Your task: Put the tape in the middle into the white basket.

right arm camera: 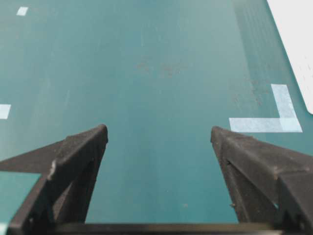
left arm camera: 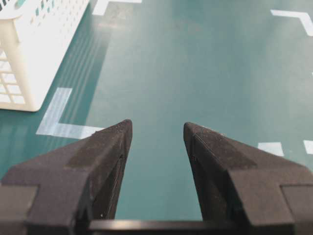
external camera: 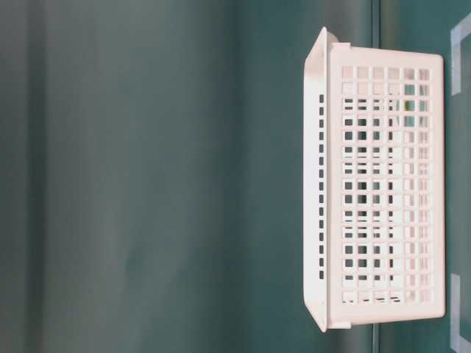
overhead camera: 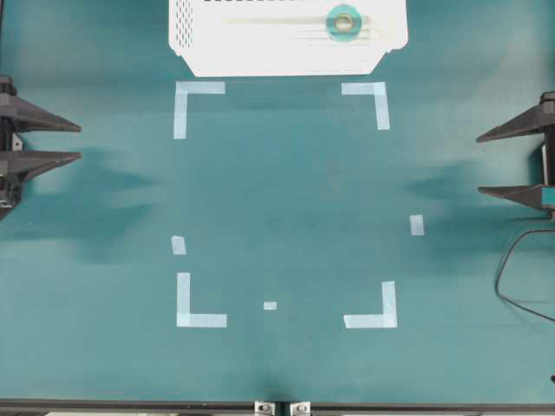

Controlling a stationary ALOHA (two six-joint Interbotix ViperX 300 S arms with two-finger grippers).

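Tape roll: one small ring, the tape, teal on the outside with a pale beige inner core, seen from above as a flat-lying circle.
Tape position: inside the white basket, toward its right half in the overhead view, resting on the slatted floor.
Basket: one, white plastic, rectangular, with rows of square perforations in its walls and a flared rim; it stood at the far edge of the bench, just beyond the two upper corner marks.
Basket, table-level view: the long perforated wall filled the right part of the frame; the roll could be made out through the holes near the top.
Corner marks: four L-shaped pale-blue strips outlined a rectangle on the bench surface.
Loose strips: three small pale-blue patches, one at the left side, one at the right side, one near the lower edge of the rectangle.
Left pincer: one, at the left edge of the overhead view, jaws parted with a clear gap and nothing between them.
Right pincer: one, at the right edge, jaws spread wide, holding nothing.
Pincers and tape: both well apart from the roll and the basket.
Cable: one dark loop lay on the bench near the right arm.
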